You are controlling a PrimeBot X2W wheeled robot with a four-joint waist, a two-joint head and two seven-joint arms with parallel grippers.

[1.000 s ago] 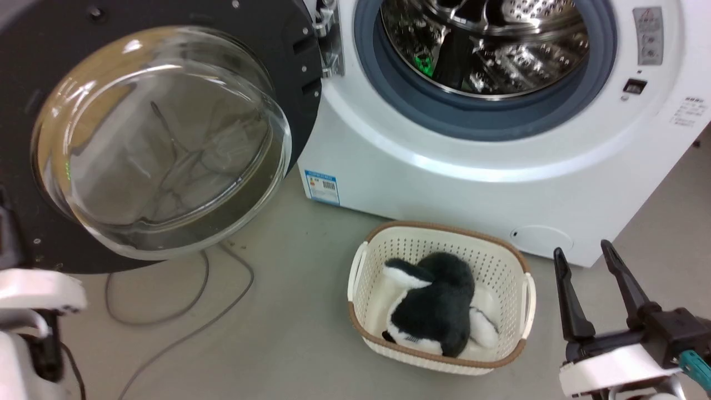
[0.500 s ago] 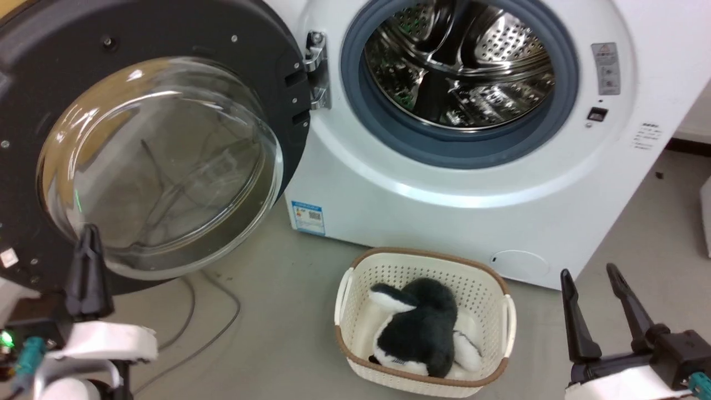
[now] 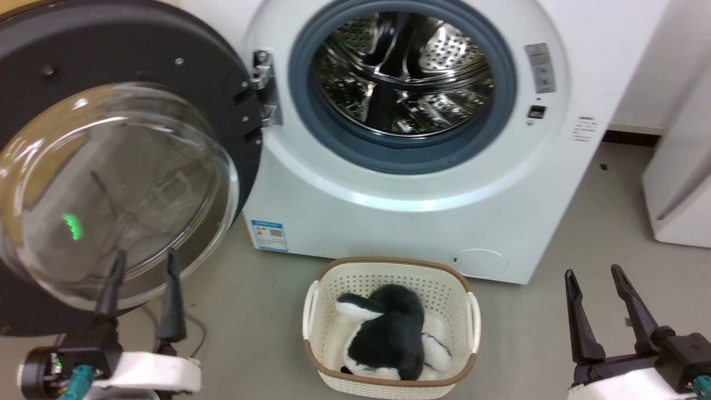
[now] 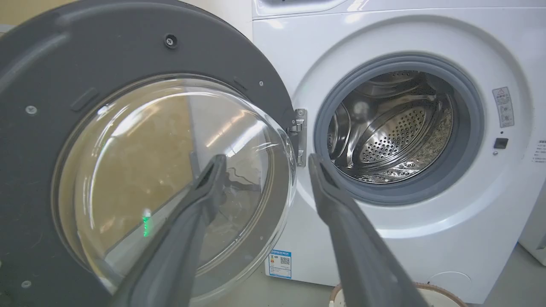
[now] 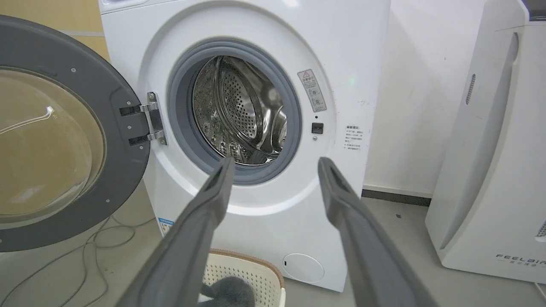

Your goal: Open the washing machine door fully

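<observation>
the door hangs swung out to the left of the machine, held by the hinge at its right edge. its dark inner rim and bulging glass bowl face me. the round opening beside it stands uncovered, with the grey ring around the steel drum.

my left gripper is low in front of the door's lower part, with my fingers pointing up across the glass in the head view. its jaws are fully open with nothing between them. the left wrist view shows the door lying beyond my tips, apart from them.

my right gripper is well off to the right, above the floor near the machine's lower right corner. its jaws are spread about as far as the left pair, gripping nothing and touching nothing.

on the floor in front of the machine, between my two grippers, sits a pale basket with a black and white plush toy lying in it. a white appliance stands to the right of the machine.
</observation>
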